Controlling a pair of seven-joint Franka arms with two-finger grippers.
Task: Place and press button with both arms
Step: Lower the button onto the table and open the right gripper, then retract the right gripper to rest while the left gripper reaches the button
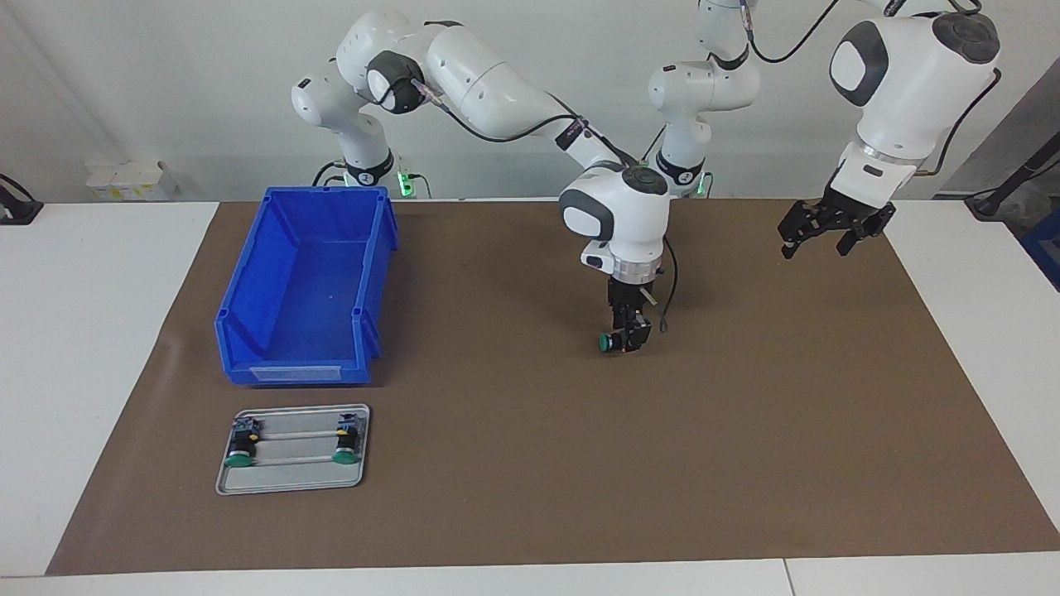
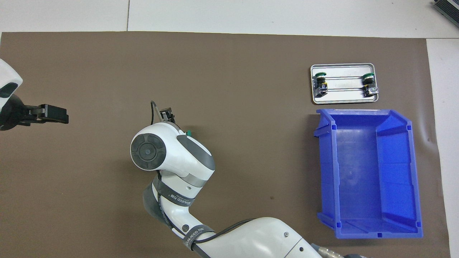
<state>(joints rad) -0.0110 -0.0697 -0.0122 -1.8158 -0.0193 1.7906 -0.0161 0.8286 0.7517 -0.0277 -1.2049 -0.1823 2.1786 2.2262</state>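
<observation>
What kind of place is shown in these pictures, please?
Probably a robotics lab or test bench: two white robot arms stand at a table under a brown mat, with a blue bin and a metal tray of push buttons.

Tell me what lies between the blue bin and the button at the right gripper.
Nothing: in both views only bare brown mat runs from the blue bin to the button at the right gripper.
</observation>
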